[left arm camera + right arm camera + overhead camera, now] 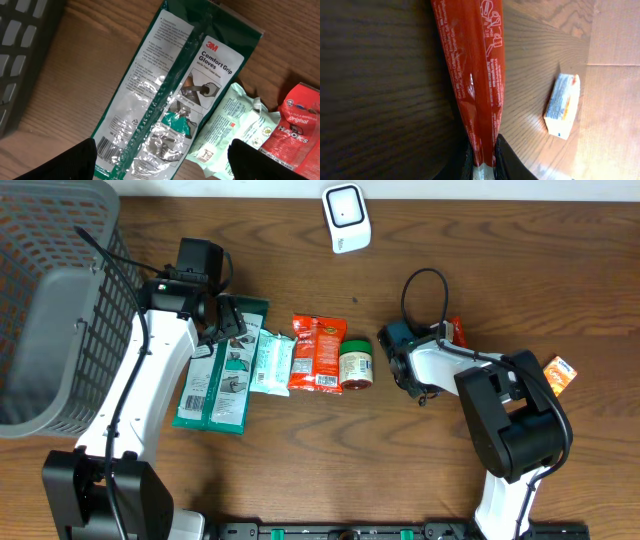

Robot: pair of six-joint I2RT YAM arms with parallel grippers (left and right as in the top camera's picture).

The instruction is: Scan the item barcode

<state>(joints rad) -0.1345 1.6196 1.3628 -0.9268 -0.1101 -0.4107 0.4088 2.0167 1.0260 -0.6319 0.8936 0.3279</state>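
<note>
Red packet (470, 75) is pinched edge-on in the right gripper (482, 159), low by the table (480, 240) and well apart from the scanner (345, 218). Left gripper (162, 160) hangs over the gloves pack (175, 100), jaws wide apart, nothing held. Step, I judge: grasping. Next you probably must lift the pkt & turn its barcode to the scanner.
</note>
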